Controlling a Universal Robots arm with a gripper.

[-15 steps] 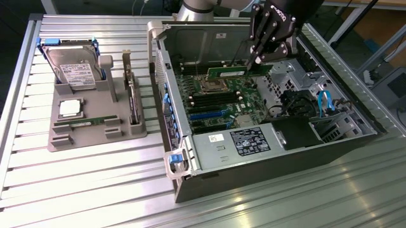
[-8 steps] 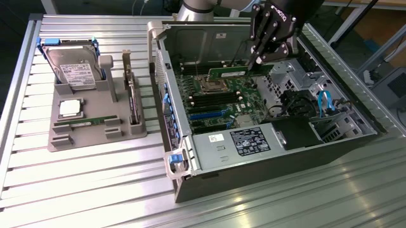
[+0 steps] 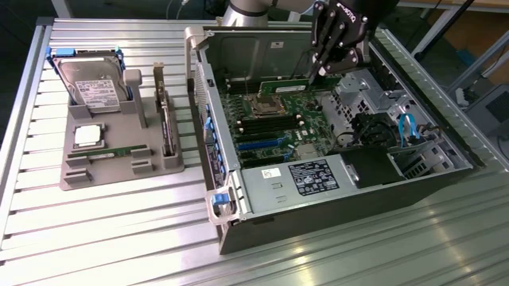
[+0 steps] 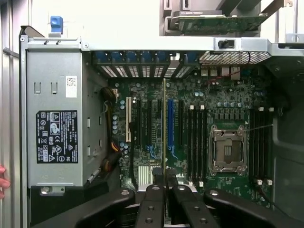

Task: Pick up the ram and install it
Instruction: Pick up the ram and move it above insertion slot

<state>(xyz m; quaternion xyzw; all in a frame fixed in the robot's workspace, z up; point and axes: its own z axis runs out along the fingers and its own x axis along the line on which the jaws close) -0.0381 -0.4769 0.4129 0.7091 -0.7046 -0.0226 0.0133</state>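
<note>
Ram (image 3: pixel 290 87) in end effector (image 3: pixel 319 74), second ram (image 3: pixel 104 154) on tray (image 3: pixel 119 174)

**Work surface:** a table (image 3: pixel 119 238) of ribbed aluminium profiles, silver-grey, its slats running across the exterior view. The near edge is bare metal.

**Light:** bright glare streaks (image 3: pixel 374 244) lie on the slats toward the near corner on the exterior view's right. The rest of the surface is evenly lit, with soft shadows.

**Floor:** dark floor (image 3: pixel 9 65) shows past the table's edge on the exterior view's left.

**Surroundings:** behind the table on the exterior view's right, slanted frame struts (image 3: pixel 433 30) stand before a brown surface (image 3: pixel 485 27). A pale upright post (image 3: pixel 59 7) rises at the far corner on the exterior view's left.
</note>
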